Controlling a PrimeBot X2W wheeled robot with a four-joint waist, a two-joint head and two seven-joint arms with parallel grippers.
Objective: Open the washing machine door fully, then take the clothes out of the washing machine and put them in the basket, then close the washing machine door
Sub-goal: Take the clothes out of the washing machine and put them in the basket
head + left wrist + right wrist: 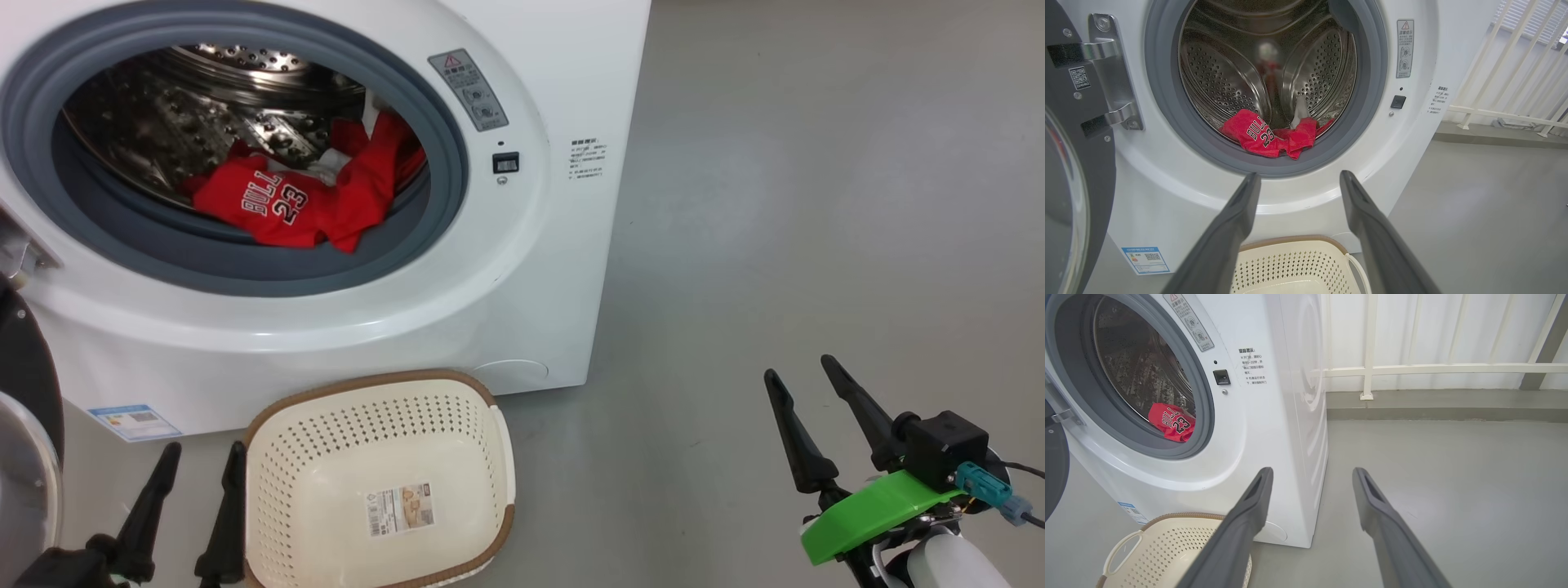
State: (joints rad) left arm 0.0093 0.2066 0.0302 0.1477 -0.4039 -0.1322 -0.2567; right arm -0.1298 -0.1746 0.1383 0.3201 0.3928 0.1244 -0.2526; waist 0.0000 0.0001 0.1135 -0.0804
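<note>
Already the door (20, 367) hangs open at the head view's left, but the red clothes (302, 204) lie in the washing machine (522, 269) and the basket (343, 433) below sits empty. In the left wrist view, the left gripper (1298, 179) is spread wide and empty, facing the drum (1224, 77). In the right wrist view, the right gripper (1310, 473) is likewise spread and empty, over the floor (1453, 477).

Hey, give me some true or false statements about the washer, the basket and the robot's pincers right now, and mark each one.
The washing machine door is open. True.
The basket holds the clothes. False: the clothes lie in the drum; the basket holds none.
The left pincer is shut on the clothes. False: it is open, holding nothing.
The basket stands in front of the washing machine. True.
The right pincer is open. True.
</note>
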